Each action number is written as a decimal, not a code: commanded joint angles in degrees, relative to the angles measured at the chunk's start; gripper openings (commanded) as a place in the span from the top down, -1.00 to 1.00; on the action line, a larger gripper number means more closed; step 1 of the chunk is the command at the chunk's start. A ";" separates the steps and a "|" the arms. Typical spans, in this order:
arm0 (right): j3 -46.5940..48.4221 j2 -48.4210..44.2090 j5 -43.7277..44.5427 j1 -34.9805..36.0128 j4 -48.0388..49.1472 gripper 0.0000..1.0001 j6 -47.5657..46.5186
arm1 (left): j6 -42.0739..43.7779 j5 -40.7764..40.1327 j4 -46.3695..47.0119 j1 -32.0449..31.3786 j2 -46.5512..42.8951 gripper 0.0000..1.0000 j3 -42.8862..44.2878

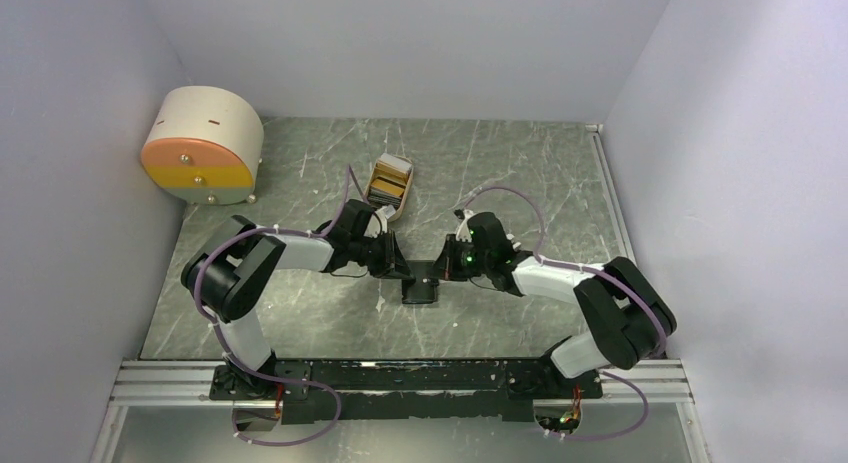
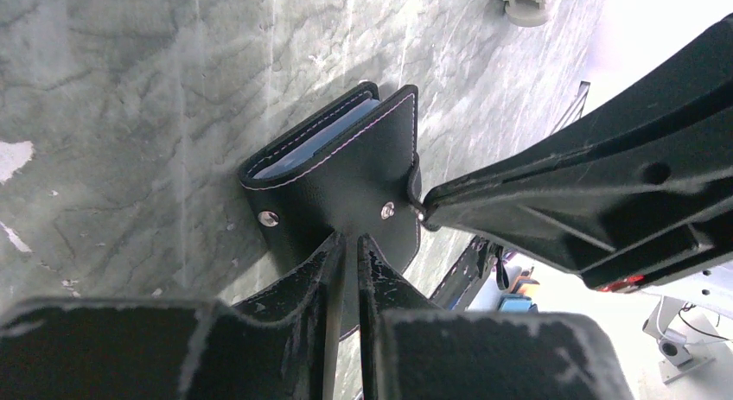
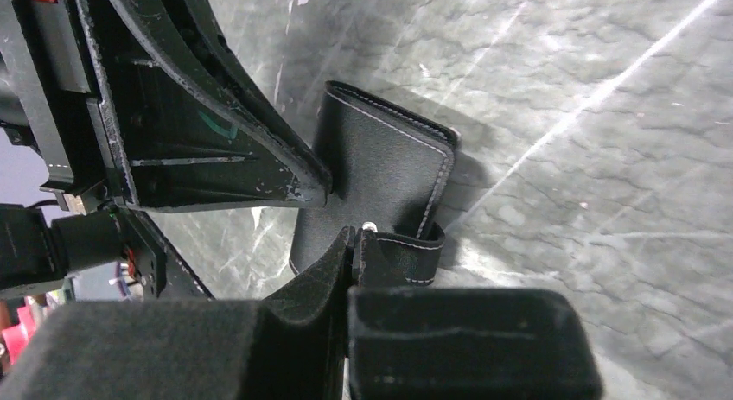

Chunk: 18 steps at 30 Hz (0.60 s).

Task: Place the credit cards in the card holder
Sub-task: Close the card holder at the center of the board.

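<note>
You get top view from fixed camera high behind near edge, looking down on whole table [image 1: 500, 173], far. Wrist views sit close, low, facing each other across card holder [image 2: 337, 175]; all three share it.

Pretty cramped in the middle: the left gripper [image 1: 395, 261] and right gripper [image 1: 447, 265] flank the card holder [image 1: 422, 288], so only its near and far sides are reachable. The beige tray [image 1: 392, 213] sits just behind the left wrist, and the round box [image 1: 203, 146] blocks the far-left corner. The far-right tabletop [image 1: 540, 183] is wide open.
</note>
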 commanded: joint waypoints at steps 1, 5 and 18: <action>2.85 1.67 3.84 2.24 -3.29 1.00 -2.39 | 0.70 -0.82 1.61 -0.34 -0.63 0.65 -1.00; 2.87 1.37 5.00 3.14 -3.49 1.00 -2.40 | 0.72 -0.59 1.63 -0.35 -0.55 0.64 -1.14; 3.38 3.44 5.29 4.53 -1.69 1.00 -1.79 | 0.25 -0.79 2.18 -0.39 -0.77 0.64 -1.77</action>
